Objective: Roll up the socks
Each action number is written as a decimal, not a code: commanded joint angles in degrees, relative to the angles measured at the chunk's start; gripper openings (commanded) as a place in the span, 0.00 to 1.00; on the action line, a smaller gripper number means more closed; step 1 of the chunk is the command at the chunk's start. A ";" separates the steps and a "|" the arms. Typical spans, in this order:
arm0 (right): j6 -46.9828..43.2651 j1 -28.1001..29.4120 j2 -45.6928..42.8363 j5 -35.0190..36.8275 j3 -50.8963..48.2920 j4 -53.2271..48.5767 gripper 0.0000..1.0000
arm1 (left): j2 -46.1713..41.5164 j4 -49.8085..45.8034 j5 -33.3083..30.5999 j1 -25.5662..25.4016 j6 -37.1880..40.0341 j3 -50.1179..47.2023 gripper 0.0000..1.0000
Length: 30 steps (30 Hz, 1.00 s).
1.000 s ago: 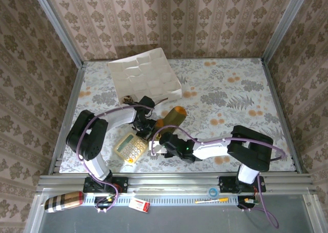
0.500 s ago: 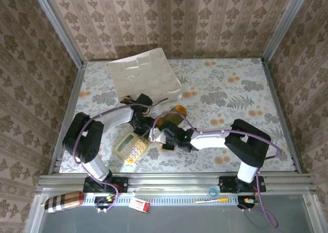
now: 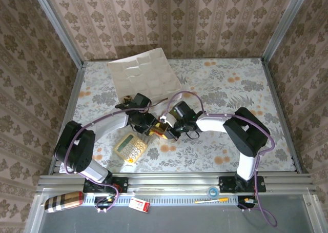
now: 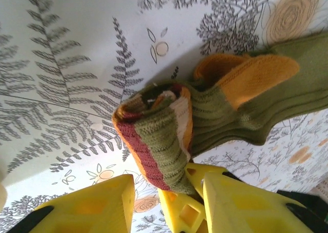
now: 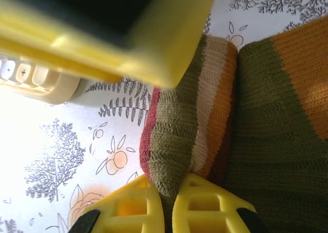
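Observation:
The olive sock (image 4: 287,89) lies on the flowered table, its orange heel (image 4: 256,74) folded over the body. Its striped orange-brown cuff (image 4: 164,135) is bunched up and lifted. My right gripper (image 5: 174,192) is shut on that cuff, its yellow fingers (image 4: 179,207) pinching it from below. My left gripper (image 4: 166,187) stands open around the cuff and the right fingers, touching neither side of the knit. From above, both grippers meet at the sock (image 3: 163,132) mid-table. A dark brown patterned scrap (image 3: 128,98), perhaps the argyle sock, peeks out beside the left arm.
A yellow calculator (image 3: 131,147) lies just left of the grippers, its edge (image 5: 31,79) close to the cuff. A white open box (image 3: 143,76) sits at the back left. The table's right half is bare flowered cloth.
My right arm has shifted a little and turned at the wrist and has closed on the cuff. The sock, stretched out before, is now mostly hidden from above by my right gripper.

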 commanded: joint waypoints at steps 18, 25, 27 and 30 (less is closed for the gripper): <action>7.51 -5.99 10.52 -7.32 1.23 -14.15 0.00 | 10.24 2.28 -1.99 -1.69 -3.67 0.53 0.44; 4.35 -4.45 2.33 -4.51 -3.08 -6.54 0.19 | 13.03 -9.25 -0.28 -2.74 -9.78 -0.75 0.00; 2.05 -2.44 -4.26 -0.07 -7.31 -0.50 0.33 | 13.19 -11.38 0.07 -2.92 -11.44 -0.91 0.00; -5.30 3.98 -15.97 14.75 -15.53 10.19 0.47 | 13.92 -13.27 0.29 -2.92 -12.53 0.20 0.00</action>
